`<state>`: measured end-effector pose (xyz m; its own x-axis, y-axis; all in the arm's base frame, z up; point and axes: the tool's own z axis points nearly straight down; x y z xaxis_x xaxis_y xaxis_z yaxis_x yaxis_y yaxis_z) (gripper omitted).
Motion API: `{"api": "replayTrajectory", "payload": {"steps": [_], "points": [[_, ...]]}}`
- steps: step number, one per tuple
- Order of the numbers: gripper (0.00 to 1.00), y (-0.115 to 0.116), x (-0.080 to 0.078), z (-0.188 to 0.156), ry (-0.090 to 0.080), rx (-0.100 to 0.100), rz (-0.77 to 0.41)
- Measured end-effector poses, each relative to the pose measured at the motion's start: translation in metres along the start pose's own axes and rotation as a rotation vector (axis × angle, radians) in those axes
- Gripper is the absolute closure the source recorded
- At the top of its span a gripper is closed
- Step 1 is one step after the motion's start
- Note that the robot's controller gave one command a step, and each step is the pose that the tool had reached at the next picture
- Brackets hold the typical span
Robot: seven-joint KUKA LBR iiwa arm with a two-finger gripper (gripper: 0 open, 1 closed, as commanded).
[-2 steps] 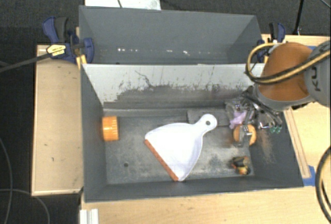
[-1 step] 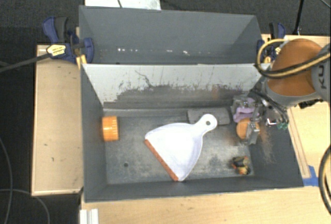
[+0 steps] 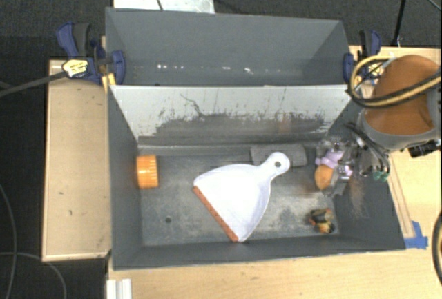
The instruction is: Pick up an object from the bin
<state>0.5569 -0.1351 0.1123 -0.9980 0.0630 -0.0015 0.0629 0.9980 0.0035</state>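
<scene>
At right, the gripper hovers by an orange lump.

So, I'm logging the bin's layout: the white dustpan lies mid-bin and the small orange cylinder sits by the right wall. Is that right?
Not quite. The camera view shows the small orange cylinder by the left wall, not the right. The white dustpan does lie mid-bin.
</scene>
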Motion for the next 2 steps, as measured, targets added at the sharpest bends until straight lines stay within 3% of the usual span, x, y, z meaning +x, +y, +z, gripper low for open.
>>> {"api": "replayTrajectory", "payload": {"steps": [1, 2], "points": [[1.0, 0.0, 0.0, 0.0, 0.0, 0.0, 0.0], [1.0, -0.003, 0.001, -0.052, 0.004, 0.002, -0.008]]}}
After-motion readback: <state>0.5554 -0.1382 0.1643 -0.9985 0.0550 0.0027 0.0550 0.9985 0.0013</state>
